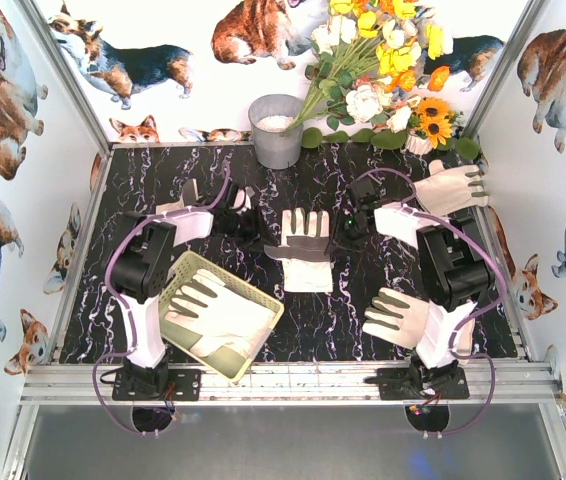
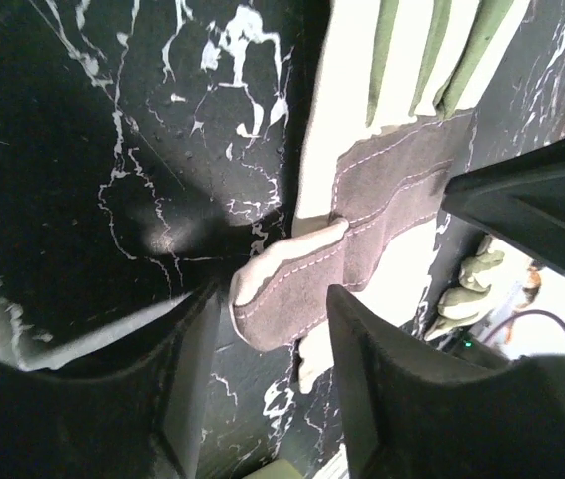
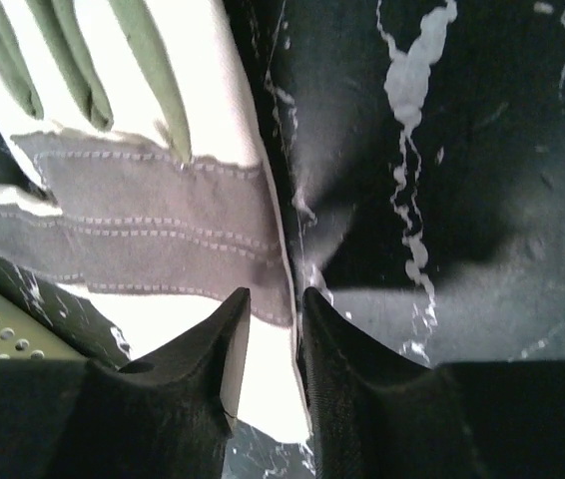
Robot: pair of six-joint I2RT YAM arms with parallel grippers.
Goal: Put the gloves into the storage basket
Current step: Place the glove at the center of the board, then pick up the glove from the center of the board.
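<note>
Pickup: middle glove (image 1: 303, 245) | your left end effector (image 2: 278, 309) sat apart astride it | right end effector (image 3: 275, 299) sat open astride its edge | next: lift into storage basket (image 1: 175, 287)

Four work gloves show plainly: one glove (image 1: 225, 318) inside the basket, one glove (image 1: 303, 245) mid-table, one glove (image 1: 451, 187) at far right, one glove (image 1: 400, 318) at near right. One yellow-green basket (image 1: 185, 275). One grey bucket (image 1: 276, 140). One flower bouquet (image 1: 383, 60). Two robot arms: left arm (image 1: 148, 270), right arm (image 1: 453, 265).
</note>
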